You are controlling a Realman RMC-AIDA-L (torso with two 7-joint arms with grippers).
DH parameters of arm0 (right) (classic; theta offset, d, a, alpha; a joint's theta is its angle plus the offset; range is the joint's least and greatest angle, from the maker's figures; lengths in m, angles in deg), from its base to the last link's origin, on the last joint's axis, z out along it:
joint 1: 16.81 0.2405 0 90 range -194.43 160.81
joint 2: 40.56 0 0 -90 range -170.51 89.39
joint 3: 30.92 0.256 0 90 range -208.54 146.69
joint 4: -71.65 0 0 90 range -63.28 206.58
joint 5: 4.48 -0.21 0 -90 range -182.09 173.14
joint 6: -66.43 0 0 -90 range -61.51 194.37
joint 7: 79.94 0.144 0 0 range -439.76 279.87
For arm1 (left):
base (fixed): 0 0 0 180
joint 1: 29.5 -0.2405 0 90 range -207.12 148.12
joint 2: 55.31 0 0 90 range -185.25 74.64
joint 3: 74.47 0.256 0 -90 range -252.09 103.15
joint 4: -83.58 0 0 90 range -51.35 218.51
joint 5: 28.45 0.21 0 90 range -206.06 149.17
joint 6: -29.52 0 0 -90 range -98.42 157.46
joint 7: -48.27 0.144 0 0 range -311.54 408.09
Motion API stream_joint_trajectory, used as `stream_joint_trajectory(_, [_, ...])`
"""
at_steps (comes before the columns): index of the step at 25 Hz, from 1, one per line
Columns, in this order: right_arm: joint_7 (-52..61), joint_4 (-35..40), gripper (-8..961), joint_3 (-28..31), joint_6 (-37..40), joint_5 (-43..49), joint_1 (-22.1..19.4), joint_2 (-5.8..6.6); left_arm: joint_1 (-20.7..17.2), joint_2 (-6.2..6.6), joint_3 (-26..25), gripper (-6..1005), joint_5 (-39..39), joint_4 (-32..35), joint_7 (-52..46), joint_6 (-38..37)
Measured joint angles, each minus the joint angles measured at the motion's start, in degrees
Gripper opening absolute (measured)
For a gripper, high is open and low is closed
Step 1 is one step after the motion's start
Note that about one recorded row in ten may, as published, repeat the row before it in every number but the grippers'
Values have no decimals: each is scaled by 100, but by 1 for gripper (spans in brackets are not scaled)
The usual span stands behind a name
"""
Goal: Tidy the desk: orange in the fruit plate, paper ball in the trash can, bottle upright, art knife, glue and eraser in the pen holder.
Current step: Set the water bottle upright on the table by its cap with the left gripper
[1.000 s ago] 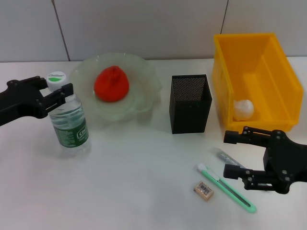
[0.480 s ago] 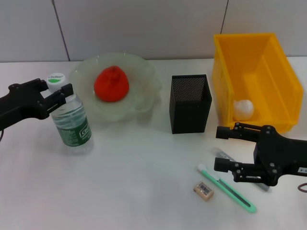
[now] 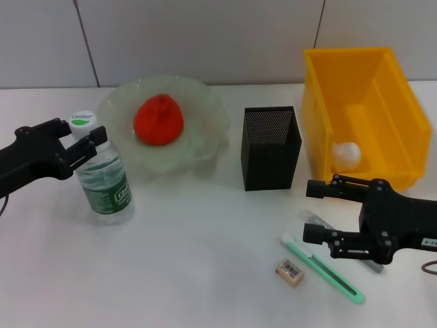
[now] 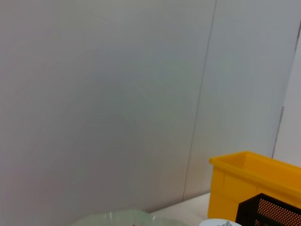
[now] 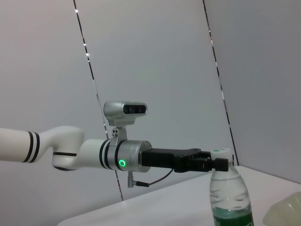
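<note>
1. Upright over the left of the white desk [image 3: 191,273], the bottle [image 3: 104,178] is being lowered with the left tool [image 3: 87,140] clamped on its neck just below the white cap; the right wrist view shows the same hold from the side, the black fingers [image 5: 207,163] pressed to the neck.
2. Just beyond it, the orange [image 3: 158,119] sits in the pale green fruit plate [image 3: 205,140] at the far left-centre.
3. Centre stage, the black mesh pen holder [image 3: 270,147] stands upright between the fruit plate and the yellow trash can [image 3: 324,130], which holds the white paper ball [image 3: 346,155] on its floor.
4. Nearer the front right, the right tool [image 3: 313,210] hangs low over the desk with its two fingers spread apart, gripping nothing.
5. Beside that tool lie a green-handled art knife [image 3: 322,267], running diagonally, and a grey stick-like item [image 3: 315,220], partly hidden under the tool.
6. Left of the knife, apart from it, the eraser [image 3: 289,271] lies flat on the desk.
</note>
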Motion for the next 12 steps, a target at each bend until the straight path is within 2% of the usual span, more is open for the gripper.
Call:
stream_joint_trajectory(6, [0, 0, 740, 0, 5, 0, -63, -7, -56, -10, 17, 597, -602, -427, 569, -178])
stream_joint_trajectory(12, [-65, -21, 739, 0, 7, -1, -132, -21, -27, -1, 3, 608, -654, -610, 760, -246])
